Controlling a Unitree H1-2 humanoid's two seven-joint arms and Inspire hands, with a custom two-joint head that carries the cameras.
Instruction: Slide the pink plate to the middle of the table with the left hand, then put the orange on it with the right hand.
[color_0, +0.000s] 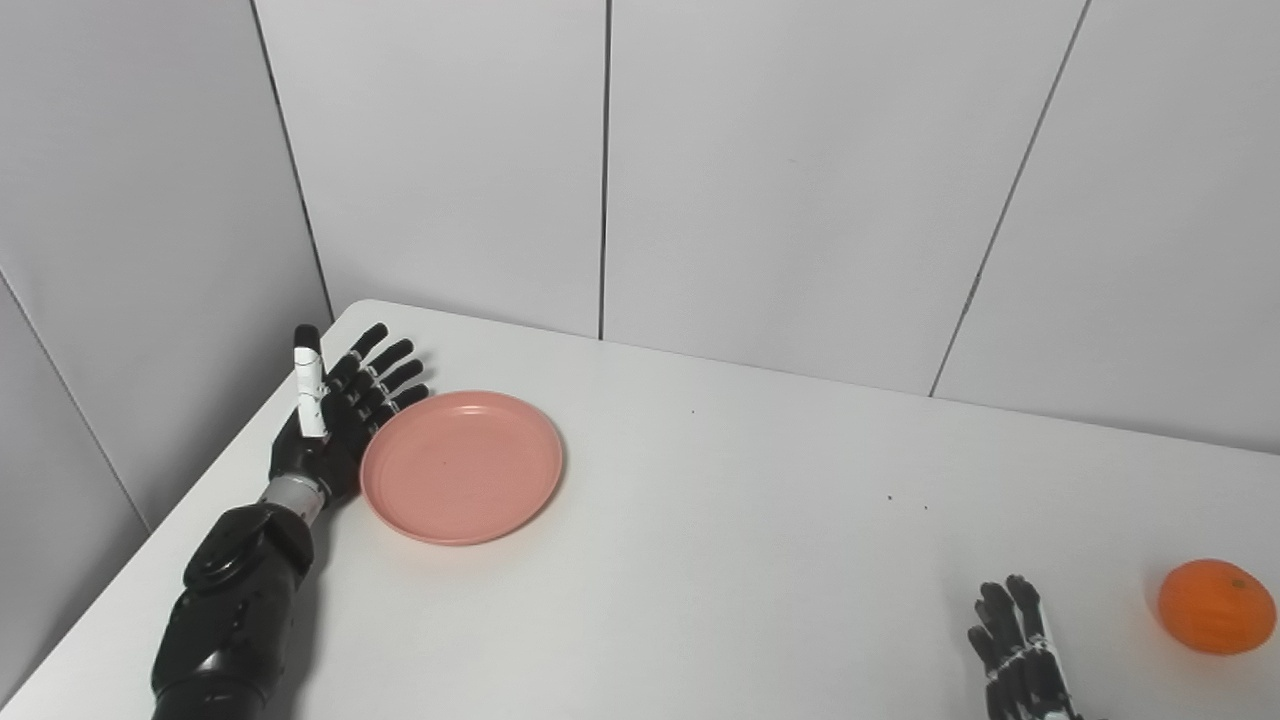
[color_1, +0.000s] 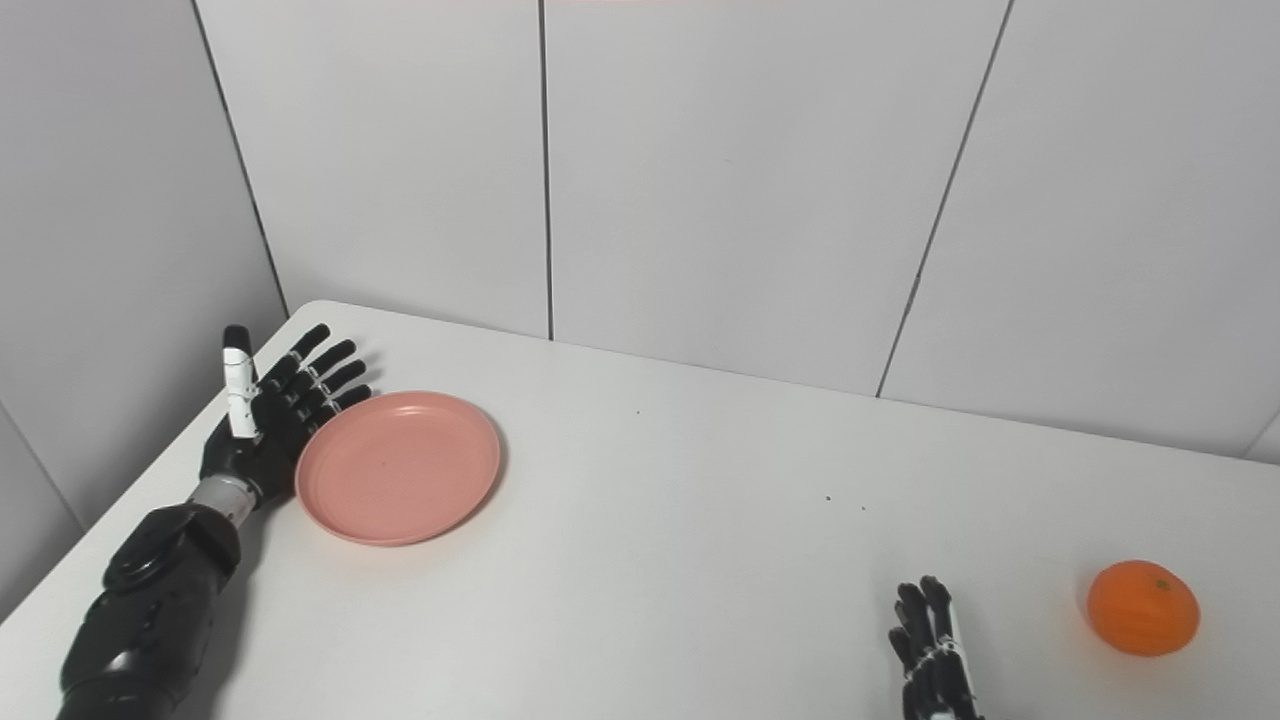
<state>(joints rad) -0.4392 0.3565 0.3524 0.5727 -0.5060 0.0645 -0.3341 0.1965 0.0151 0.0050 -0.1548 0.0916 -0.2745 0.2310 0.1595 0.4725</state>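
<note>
The pink plate (color_0: 462, 466) lies on the left part of the white table (color_0: 720, 520), with nothing on it. My left hand (color_0: 335, 415) stands edge-on against the plate's left rim, open, fingers stretched toward the back wall and thumb raised. The orange (color_0: 1216, 606) rests near the table's right front. My right hand (color_0: 1020, 660) shows only partly at the bottom edge, left of the orange and apart from it, fingers extended and open.
Grey wall panels (color_0: 800, 180) close off the table at the back and left. The table's left edge (color_0: 170, 520) runs just beside my left forearm (color_0: 235, 610). A few tiny dark specks (color_0: 888, 498) dot the tabletop.
</note>
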